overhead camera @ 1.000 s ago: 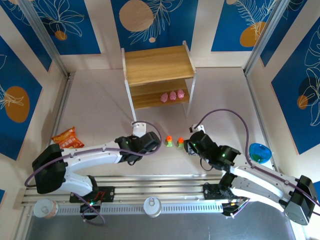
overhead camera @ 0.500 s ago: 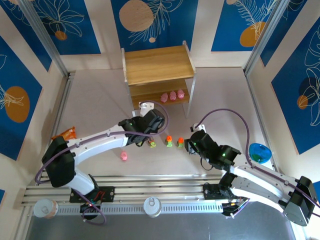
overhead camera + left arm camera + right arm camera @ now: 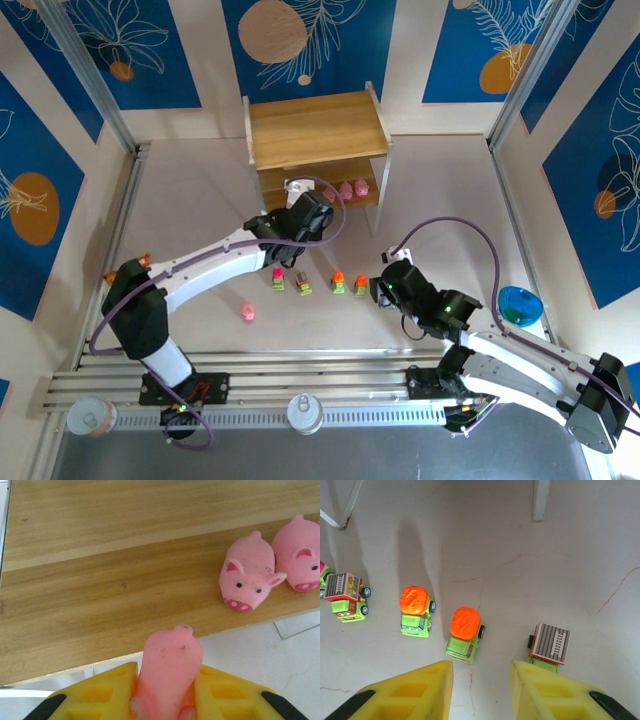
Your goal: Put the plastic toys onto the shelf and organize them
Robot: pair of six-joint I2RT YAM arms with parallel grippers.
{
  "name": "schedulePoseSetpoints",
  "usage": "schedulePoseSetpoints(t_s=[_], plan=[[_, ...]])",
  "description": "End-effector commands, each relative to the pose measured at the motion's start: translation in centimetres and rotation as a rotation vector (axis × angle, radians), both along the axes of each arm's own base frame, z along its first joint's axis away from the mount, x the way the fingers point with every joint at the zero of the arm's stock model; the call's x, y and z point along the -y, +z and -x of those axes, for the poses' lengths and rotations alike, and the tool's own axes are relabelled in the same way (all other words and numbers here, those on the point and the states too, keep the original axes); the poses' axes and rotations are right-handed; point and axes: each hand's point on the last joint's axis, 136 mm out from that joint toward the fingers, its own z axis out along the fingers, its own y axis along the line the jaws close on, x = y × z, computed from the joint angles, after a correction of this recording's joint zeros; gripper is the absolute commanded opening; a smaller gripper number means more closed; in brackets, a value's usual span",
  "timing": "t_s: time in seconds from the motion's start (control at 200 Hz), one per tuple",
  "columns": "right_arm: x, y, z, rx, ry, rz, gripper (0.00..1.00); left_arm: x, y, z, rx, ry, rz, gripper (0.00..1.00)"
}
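The shelf (image 3: 315,130) stood at the far side of the table (image 3: 190,210), and its top board was bare. On its lower board three pink pigs (image 3: 352,188) lay side by side near the right end; in the left wrist view two of them were touching each other. Whether another pig lay behind the arm, I could not tell. I judged the task to be less than half done, because no car was on the shelf yet.

The left pincer (image 3: 165,680) was at the front edge of the lower board, left of the three pigs. Its yellow fingers (image 3: 110,692) were closed tight on a held pig (image 3: 170,655), which stood between them with its back end pointing to the board. This pig was not yet on the wood. The right pincer (image 3: 481,667) hung low over the table with its jaws apart by about the width of one car, and it held nothing.

One more lone pig (image 3: 247,313) lay on the table, well apart from the shelf. The cars stood in a loose row in front of the shelf: a magenta car (image 3: 278,277), a grey car (image 3: 302,285) and two orange cars (image 3: 415,611). A fifth car (image 3: 549,647) with a striped grey top was just beside the right finger of the right pincer, outside the gap.
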Motion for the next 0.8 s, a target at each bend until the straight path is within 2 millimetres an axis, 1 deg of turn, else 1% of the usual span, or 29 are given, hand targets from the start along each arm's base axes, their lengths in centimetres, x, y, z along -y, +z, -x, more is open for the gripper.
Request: schedulePoseSetpoints(t_s=[0.0, 0.275, 0.385, 0.795], plan=[[-0.3, 0.4, -0.1, 0.002, 0.002, -0.019, 0.36, 0.5, 1.1, -1.3, 0.022, -0.013, 0.015, 0.28], [-0.2, 0.4, -0.2, 0.000, 0.002, -0.020, 0.35, 0.8, 1.7, -3.1, 0.031, -0.007, 0.026, 0.28], [-0.2, 0.4, -0.2, 0.001, 0.001, -0.021, 0.36, 0.8, 1.4, -3.7, 0.028, -0.002, 0.020, 0.28], [0.0, 0.4, -0.2, -0.001, -0.005, -0.029, 0.35, 1.1, 1.0, -4.7, 0.041, 0.006, 0.035, 0.29]])
